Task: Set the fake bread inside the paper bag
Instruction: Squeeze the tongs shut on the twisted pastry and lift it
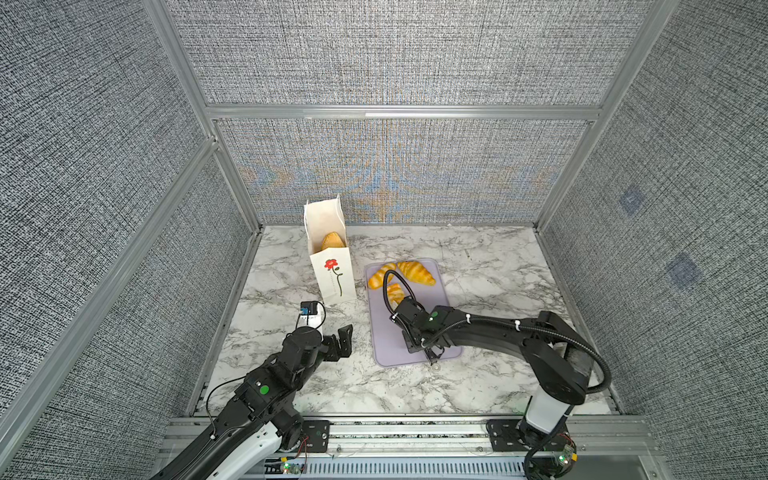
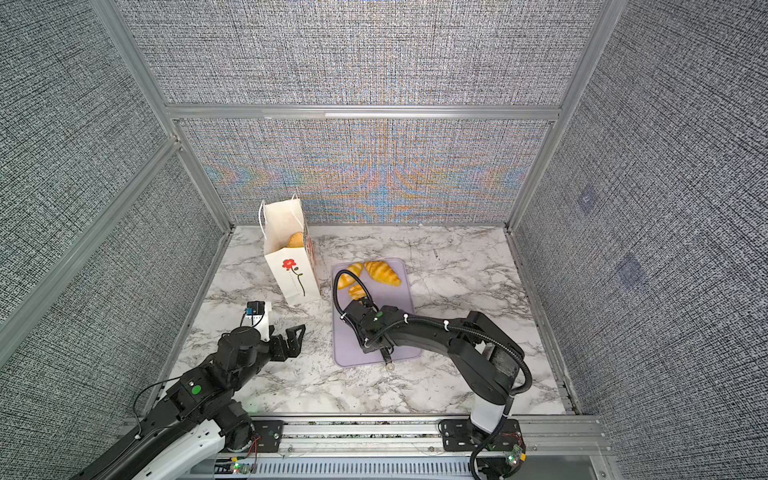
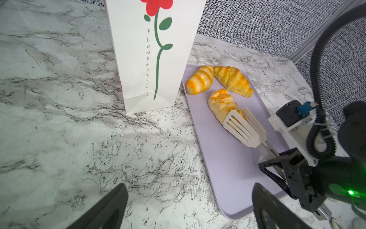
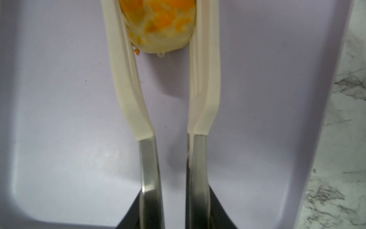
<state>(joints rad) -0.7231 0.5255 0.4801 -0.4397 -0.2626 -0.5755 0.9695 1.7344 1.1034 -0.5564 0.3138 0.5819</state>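
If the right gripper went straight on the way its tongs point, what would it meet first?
The braided roll: the tongs in the right gripper bracket its near end on the tray. Past it, probably the striped croissant, though depth is hard to judge.

We count one paper bag. Of fake bread we count four pieces in view: one croissant, one striped roll, one braided roll and one orange-brown piece in the bag's mouth. Whether more lie under it we cannot tell.

We list one lilac tray and one pair of tongs with two cream slotted blades.

We list two robot arms, the left arm and the right arm. Each carries one gripper, so two in all: the left gripper and the right gripper.

We list one marble table.
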